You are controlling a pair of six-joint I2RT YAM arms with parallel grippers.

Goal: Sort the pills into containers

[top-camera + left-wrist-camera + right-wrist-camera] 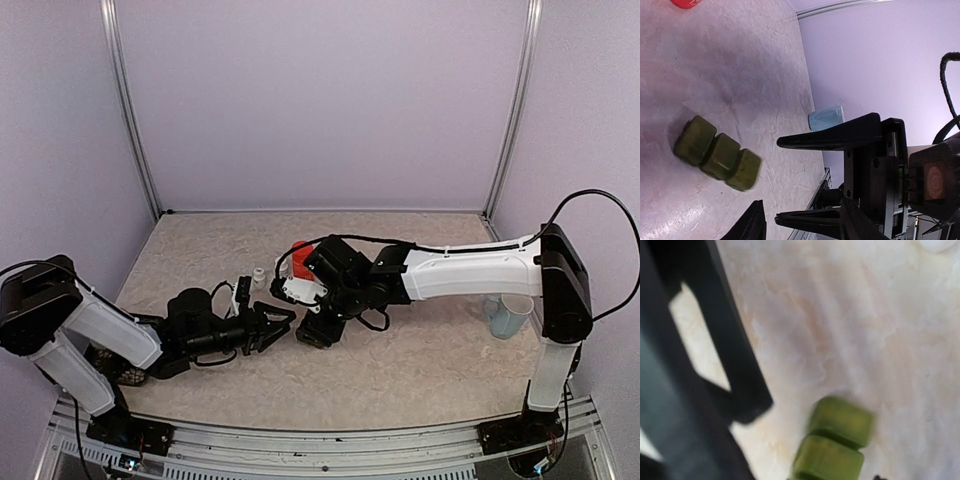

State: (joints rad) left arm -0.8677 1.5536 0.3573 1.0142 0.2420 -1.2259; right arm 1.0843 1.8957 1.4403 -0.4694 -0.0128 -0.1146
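Sorting looks hardly begun, since the dark green plastic strip of three square containers (717, 154) lies seemingly shut on the pale surface (740, 60) just ahead of the empty, moderately parted left fingers (830, 137) (the blurred right fingers (735, 365) nearby I cannot tell), no pill visible.
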